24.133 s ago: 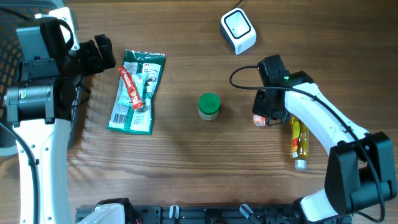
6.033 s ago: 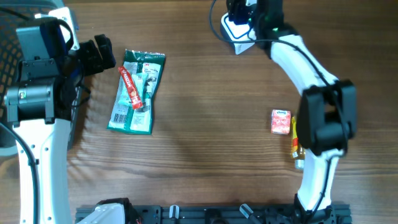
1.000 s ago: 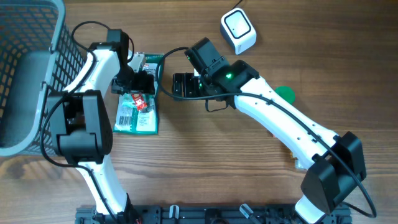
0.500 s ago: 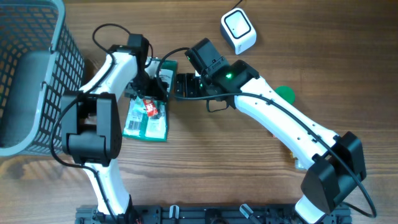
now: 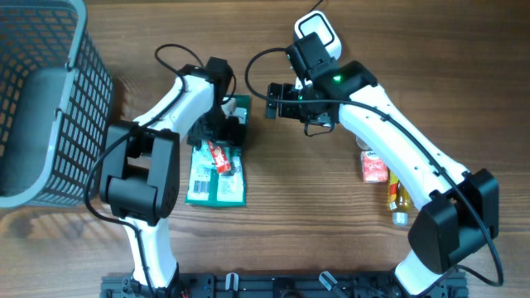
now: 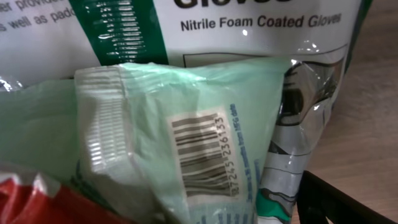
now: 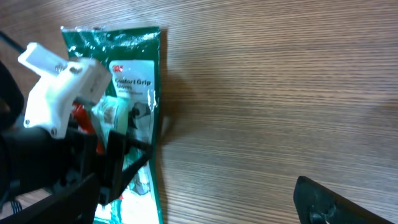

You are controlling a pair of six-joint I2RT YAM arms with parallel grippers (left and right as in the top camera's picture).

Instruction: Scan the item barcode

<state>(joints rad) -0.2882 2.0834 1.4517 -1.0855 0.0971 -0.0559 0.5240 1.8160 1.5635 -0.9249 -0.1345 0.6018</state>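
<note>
The green-and-white glove package (image 5: 217, 170) lies flat on the wooden table, with a red packet (image 5: 222, 156) and a mint packet on top. In the left wrist view the package (image 6: 249, 37) fills the frame, and the mint packet shows a barcode (image 6: 200, 152). My left gripper (image 5: 225, 128) is pressed down over the package's upper end, jaws spread; one black finger (image 6: 339, 202) shows beside its right edge. My right gripper (image 5: 273, 101) hangs open and empty, just right of the package and below the white scanner (image 5: 319, 37). The right wrist view shows the package (image 7: 134, 81) under the left gripper.
A grey wire basket (image 5: 91, 91) stands at the far left. A red box (image 5: 374, 164) and a yellow bottle (image 5: 397, 194) lie right of centre, beside my right arm. The right arm partly covers the scanner.
The left gripper slid right and a little toward the front, and the glove package moved with it. The right gripper drew back to the right, up toward the scanner.
</note>
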